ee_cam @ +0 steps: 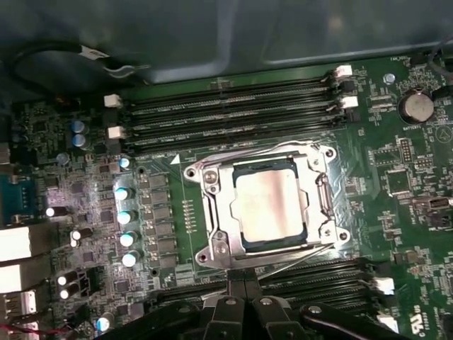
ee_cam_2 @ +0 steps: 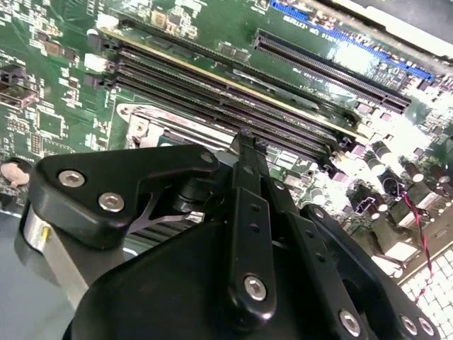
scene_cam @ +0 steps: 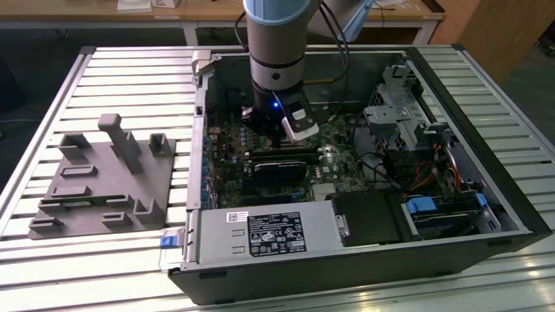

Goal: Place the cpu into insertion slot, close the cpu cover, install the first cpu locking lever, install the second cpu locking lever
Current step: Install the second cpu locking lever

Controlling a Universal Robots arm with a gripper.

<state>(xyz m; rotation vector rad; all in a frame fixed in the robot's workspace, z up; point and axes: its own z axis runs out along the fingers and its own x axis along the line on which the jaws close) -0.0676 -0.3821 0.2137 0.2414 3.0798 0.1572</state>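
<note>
Hanging over the open computer case [scene_cam: 451, 117], the arm [scene_cam: 275, 39] reached down in the exterior view toward the green board [scene_cam: 227, 162], its gripper [scene_cam: 279, 140] low over the middle of the board. The case lay on a slatted metal table [scene_cam: 121, 84], and a grey fixture [scene_cam: 104, 179] with upright pegs sat on the table toward the exterior view's left, close beside the case.

In the first wrist view the cpu [ee_cam: 270, 204] lay flat in the slot [ee_cam: 212, 180], silvery top up. The cover [ee_cam: 221, 230] was down around it, its window framing the chip. Long black memory slots [ee_cam: 233, 106] ran on both sides of the socket, and a row of small capacitors [ee_cam: 124, 216] stood beside it. The gripper's black fingers [ee_cam: 228, 312] appeared pressed together, their tips [ee_cam: 245, 283] just beside the cover's near edge, close to a thin lever wire [ee_cam: 297, 258] running along that edge; whether they touched it could not be told.

In the second wrist view the gripper's black linkage [ee_cam_2: 248, 234] blocked most of the socket.
</note>
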